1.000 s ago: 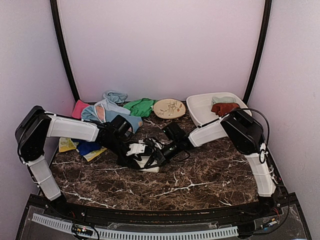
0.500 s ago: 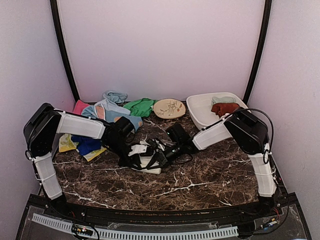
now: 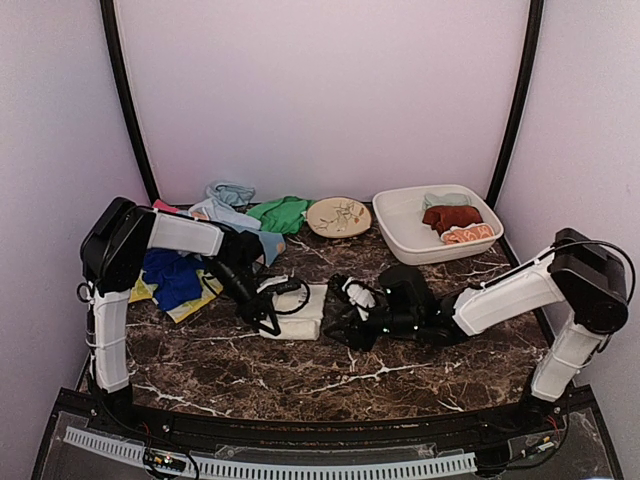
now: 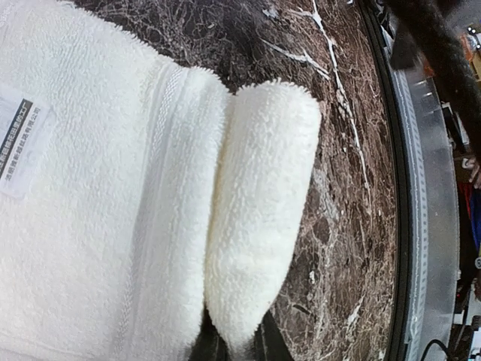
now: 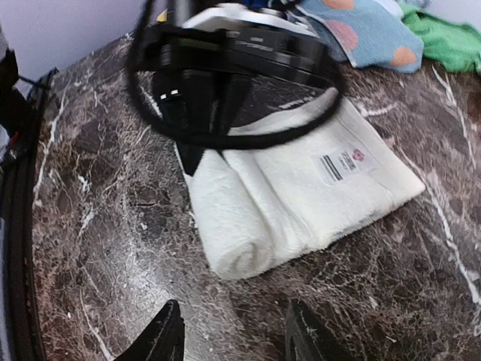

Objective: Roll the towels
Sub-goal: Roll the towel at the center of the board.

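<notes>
A white towel (image 3: 305,308) lies flat on the marble table, its near edge turned over into a short roll (image 5: 234,229). My left gripper (image 4: 239,347) is shut on one end of that roll (image 4: 259,203), and in the top view it (image 3: 266,318) sits at the towel's left side. My right gripper (image 5: 233,342) stands open a short way from the roll's other end, with only bare table between its fingers. From above it (image 3: 340,312) lies just right of the towel. The towel's label (image 5: 342,162) faces up.
A pile of towels lies at the back left: blue (image 3: 175,275), yellow (image 3: 200,307), light blue with orange dots (image 3: 240,228) and green (image 3: 280,212). A cream plate (image 3: 338,216) sits at the back. The white tub (image 3: 400,225) holds a dark red towel (image 3: 450,215) and an orange patterned one (image 3: 468,234).
My right gripper has opened, let go of the towel and drawn back to the right. My left gripper has shut on the roll's end.
</notes>
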